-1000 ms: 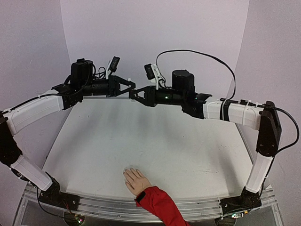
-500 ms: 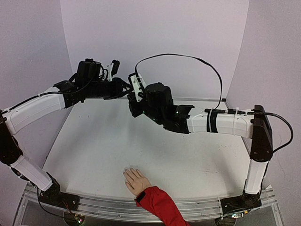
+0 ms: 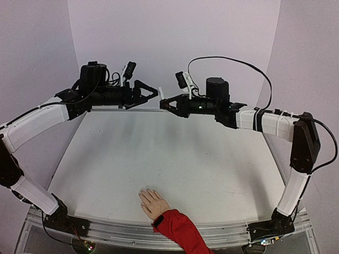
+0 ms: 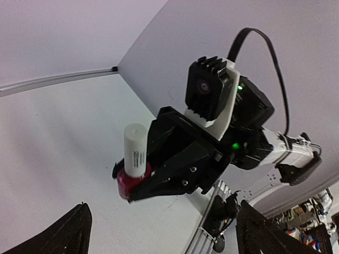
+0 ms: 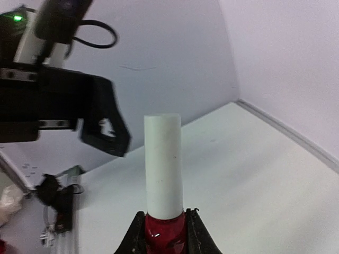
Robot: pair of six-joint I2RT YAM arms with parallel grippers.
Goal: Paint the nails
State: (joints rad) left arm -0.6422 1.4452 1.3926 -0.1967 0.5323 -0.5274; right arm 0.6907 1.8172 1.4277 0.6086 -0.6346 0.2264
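The mannequin hand with its red sleeve lies palm down at the table's near edge. Its nails are too small to make out. High over the far side, my right gripper is shut on the dark-red polish bottle, and the white cap sticks out ahead of its fingers. My left gripper faces it with jaws spread wide and empty, a small gap short of the cap. The left wrist view shows the bottle and cap in the right gripper.
Both arms reach toward each other above the back of the white table. Purple walls close in the back and sides. A black cable loops over the right arm. An aluminium rail runs along the near edge.
My left gripper has opened and let go of the cap. The right arm has drawn back to the right with the bottle, and the two grippers now stand apart.
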